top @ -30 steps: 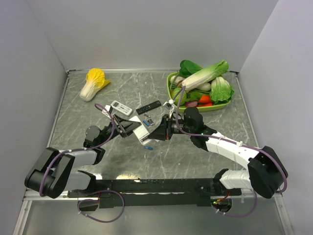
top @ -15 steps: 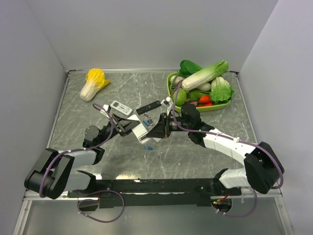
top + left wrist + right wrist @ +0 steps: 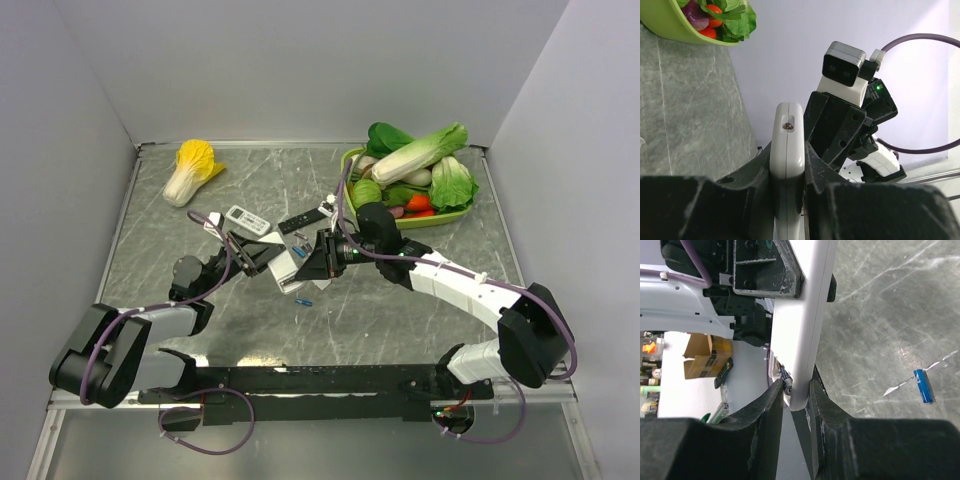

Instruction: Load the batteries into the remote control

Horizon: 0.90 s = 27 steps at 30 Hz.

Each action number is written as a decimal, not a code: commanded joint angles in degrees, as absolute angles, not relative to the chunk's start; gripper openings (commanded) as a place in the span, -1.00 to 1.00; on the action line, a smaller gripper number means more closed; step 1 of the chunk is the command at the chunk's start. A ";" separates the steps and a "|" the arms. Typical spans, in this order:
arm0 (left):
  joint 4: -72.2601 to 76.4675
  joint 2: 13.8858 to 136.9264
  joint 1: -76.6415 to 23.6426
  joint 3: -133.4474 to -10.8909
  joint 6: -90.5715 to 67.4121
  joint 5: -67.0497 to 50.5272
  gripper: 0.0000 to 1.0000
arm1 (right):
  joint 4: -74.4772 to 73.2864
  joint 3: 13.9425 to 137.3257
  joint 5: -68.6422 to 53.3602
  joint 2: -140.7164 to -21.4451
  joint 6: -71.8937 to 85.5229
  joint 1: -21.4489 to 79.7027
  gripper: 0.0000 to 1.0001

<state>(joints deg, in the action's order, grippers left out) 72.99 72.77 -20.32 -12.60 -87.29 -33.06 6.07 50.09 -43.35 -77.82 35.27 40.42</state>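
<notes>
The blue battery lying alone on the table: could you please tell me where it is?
In the top view the battery lies on the table, centre-left, just on the near side of the remote control.

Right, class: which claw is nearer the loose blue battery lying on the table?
Right. The right claw, gripping the remote control, hangs just beyond the battery; the left claw holds the remote's other side, farther left.

The remote control (image 3: 787, 150) is smooth, glossy white plastic — the table (image 3: 260, 180) grey marbled stone, faintly shiny.
</notes>
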 commanded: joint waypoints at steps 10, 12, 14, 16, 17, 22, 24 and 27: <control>106.61 70.49 -22.41 -15.29 -89.82 -35.16 -0.97 | 14.49 50.20 -36.56 -78.93 31.99 43.42 -1.00; 106.70 70.31 -22.50 -14.86 -89.82 -34.89 -0.97 | 17.56 49.49 -36.47 -78.23 33.05 43.42 -1.00; 106.61 70.14 -22.41 -14.24 -89.47 -34.63 -0.97 | 18.19 49.04 -36.39 -77.52 32.96 43.42 -0.68; 106.61 69.87 -22.41 -13.71 -89.12 -34.28 -0.97 | 17.76 49.30 -36.12 -76.65 32.96 43.24 -0.45; 106.44 69.79 -22.41 -13.28 -88.77 -34.02 -0.97 | 17.58 49.31 -35.95 -76.29 33.05 43.24 -0.37; 104.16 68.56 -22.06 -11.96 -86.49 -33.93 -0.97 | 17.76 48.08 -34.37 -72.52 34.45 42.71 -0.07; 101.35 67.51 -22.06 -11.60 -84.48 -34.10 -0.97 | 17.23 47.90 -33.84 -71.29 34.28 42.63 0.09; 97.14 65.75 -22.06 -11.16 -81.84 -33.67 -0.97 | 16.18 47.38 -32.44 -69.00 34.37 42.63 0.23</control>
<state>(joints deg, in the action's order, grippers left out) 73.12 68.53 -21.87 -11.79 -85.65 -32.82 13.28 48.23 -35.40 -73.97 34.30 42.50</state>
